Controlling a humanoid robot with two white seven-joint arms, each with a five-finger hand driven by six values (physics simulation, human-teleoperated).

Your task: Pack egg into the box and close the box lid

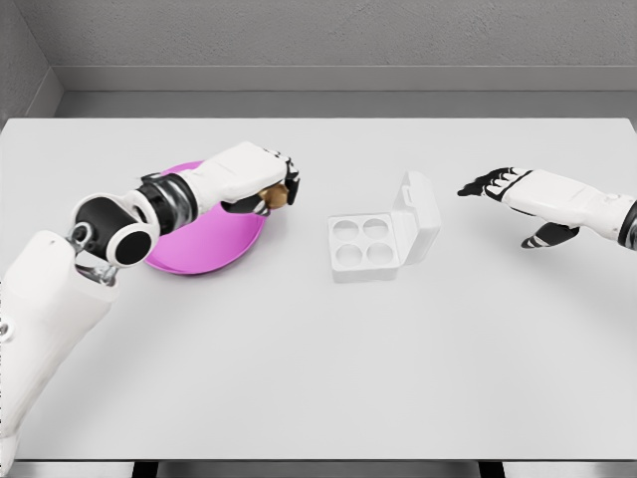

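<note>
Overhead, grey walls back a pale worktop [299, 378]; left hand [261, 179] grips an egg [274, 197], right hand [518, 194] spread, holding nothing.

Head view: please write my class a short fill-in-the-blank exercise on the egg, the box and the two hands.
1. The left hand grips a brown ____ above the pink plate.
2. The white egg box has ____ empty cups.
3. The box lid stands ____.
4. The right hand holds ____, its fingers spread.

Missing words: egg; four; open; nothing
</note>
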